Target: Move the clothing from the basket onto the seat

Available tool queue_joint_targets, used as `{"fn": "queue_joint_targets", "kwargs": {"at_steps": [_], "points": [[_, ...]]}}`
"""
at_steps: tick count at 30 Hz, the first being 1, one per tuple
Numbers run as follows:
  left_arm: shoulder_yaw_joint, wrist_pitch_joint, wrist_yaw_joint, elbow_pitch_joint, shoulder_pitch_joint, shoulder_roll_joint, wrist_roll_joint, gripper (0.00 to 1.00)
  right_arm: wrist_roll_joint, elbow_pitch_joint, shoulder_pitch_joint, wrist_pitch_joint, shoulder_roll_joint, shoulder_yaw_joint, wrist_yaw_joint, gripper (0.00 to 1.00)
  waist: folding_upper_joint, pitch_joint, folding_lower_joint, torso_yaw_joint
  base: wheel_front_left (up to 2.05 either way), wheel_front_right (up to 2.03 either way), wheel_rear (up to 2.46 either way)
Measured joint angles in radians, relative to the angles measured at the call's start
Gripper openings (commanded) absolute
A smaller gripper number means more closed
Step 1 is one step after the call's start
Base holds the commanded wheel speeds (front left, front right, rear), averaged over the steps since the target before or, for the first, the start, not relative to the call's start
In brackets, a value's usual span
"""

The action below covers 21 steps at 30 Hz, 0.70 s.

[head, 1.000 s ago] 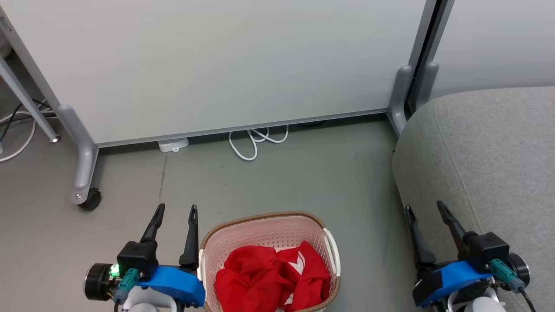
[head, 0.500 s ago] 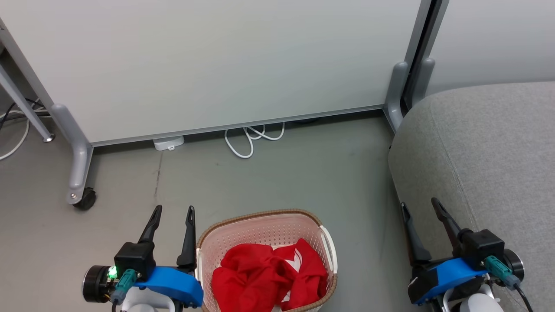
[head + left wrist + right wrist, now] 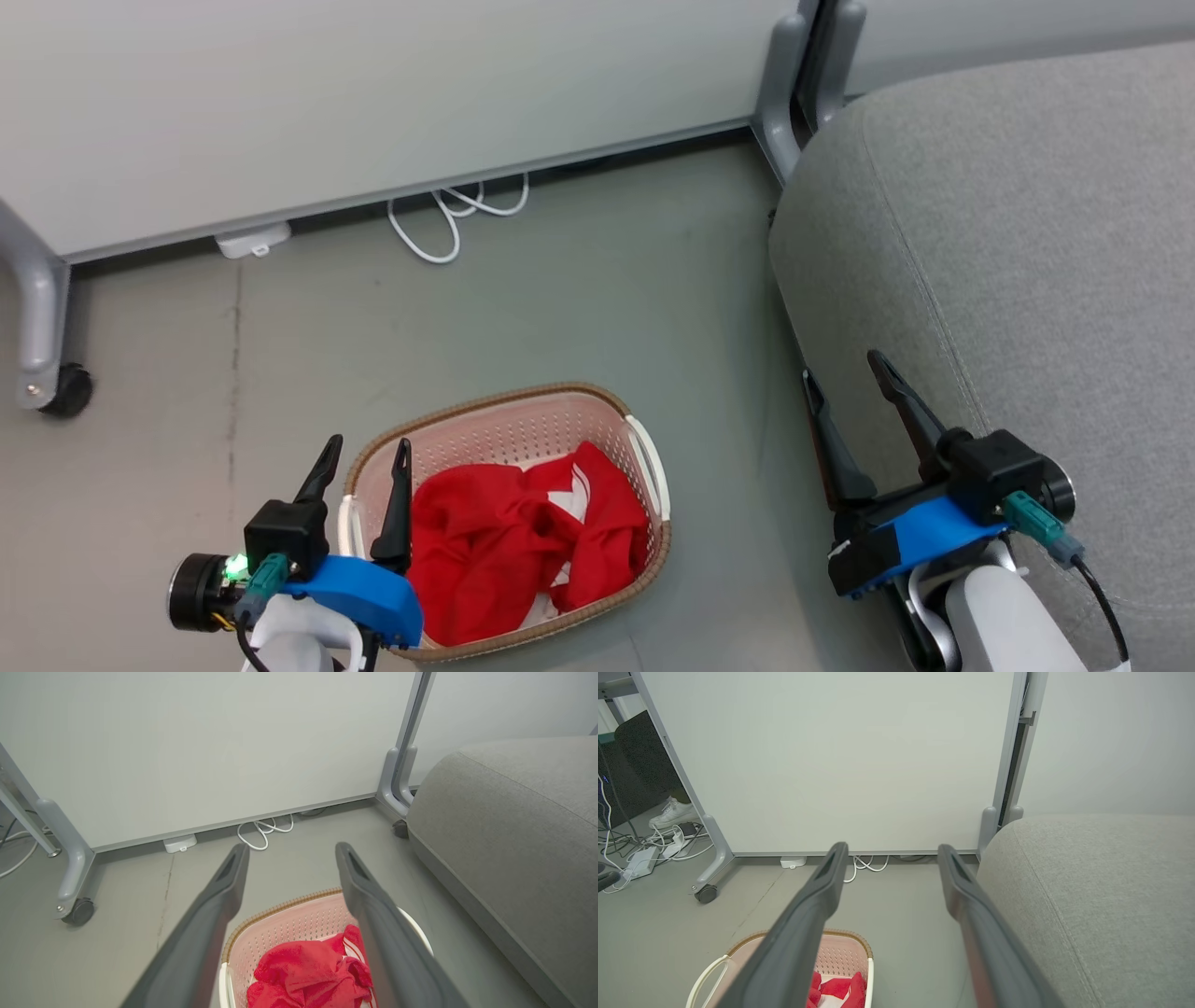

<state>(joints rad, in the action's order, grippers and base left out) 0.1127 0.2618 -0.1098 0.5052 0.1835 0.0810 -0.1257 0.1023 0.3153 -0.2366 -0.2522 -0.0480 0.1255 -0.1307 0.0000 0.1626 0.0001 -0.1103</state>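
1. The grey floor [image 3: 560,308] is seen spreading from the foot of a panel towards the robot.
2. A pale partition panel [image 3: 280,84] is stood along the far edge of the floor, carried on grey metal legs.
3. The seat [image 3: 1018,224], a grey upholstered cushion with a stitched seam, is set along the right edge of the floor. Its far corner is close to one of the panel's legs.
4. The basket [image 3: 509,431] is placed on the floor towards the near edge, with a strip of bare floor left between it and the seat.
5. The clothing [image 3: 485,551], red with white markings, is heaped and crumpled inside the basket.
6. The left tool [image 3: 367,441] is held at the basket's left end, and in the head view its inner finger is seen crossing the brown rim. Its jaws are spread wide and nothing is gripped.
7. The right tool [image 3: 842,365] is held over the seat's rounded left edge. Its jaws are likewise spread wide and nothing is gripped.
8. A white cable [image 3: 448,224] is looped on the floor at the far edge, under the panel.
9. A black caster [image 3: 67,390] is fitted under the panel's left leg.
10. A small white adapter [image 3: 252,241] is laid just left of the cable.
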Motion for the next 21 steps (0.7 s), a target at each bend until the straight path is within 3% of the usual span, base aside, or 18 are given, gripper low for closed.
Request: {"fn": "queue_joint_targets", "kwargs": {"at_steps": [21], "points": [[0.165, -0.001, -0.020, 0.338, 0.325, 0.127, -0.011, 1.00, 0.114, -0.081, -0.194, -0.010, -0.002, 0.113, 0.000, 1.00, 0.0000, 0.417, 0.0002, -0.190, 0.00, 0.00, 0.00]]}}
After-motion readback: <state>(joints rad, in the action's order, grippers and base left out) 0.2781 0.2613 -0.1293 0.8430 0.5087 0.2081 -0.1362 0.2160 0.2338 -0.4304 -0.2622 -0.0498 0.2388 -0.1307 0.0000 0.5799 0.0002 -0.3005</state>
